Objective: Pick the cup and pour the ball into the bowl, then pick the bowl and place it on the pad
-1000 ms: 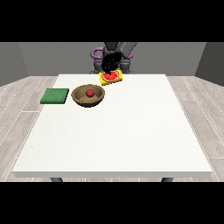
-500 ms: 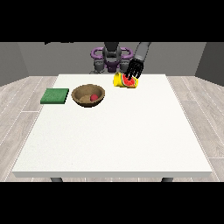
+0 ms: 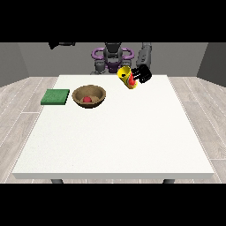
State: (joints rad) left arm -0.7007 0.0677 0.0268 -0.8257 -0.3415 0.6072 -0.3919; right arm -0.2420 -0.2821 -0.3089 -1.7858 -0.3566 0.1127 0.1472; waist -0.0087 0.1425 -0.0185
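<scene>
A brown wooden bowl (image 3: pixel 78 93) sits at the table's far left part, and a red ball (image 3: pixel 87 99) lies inside it. The green pad (image 3: pixel 55 96) lies flat just left of the bowl, apart from it. A yellow cup (image 3: pixel 126 76) with a red patch hangs tilted above the table's far edge, right of the bowl. The hand at the view's right (image 3: pixel 142 73) is shut on the cup. A dark shape at the top left (image 3: pixel 62 43) looks like the other hand, raised high.
The white table (image 3: pixel 114 137) stretches wide towards the camera. The robot's torso (image 3: pixel 112 57) stands behind the far edge. Grey floor surrounds the table.
The cup has swung right, still held by the hand at the view's right. The ball has settled lower in the bowl. The other arm has come down slightly.
</scene>
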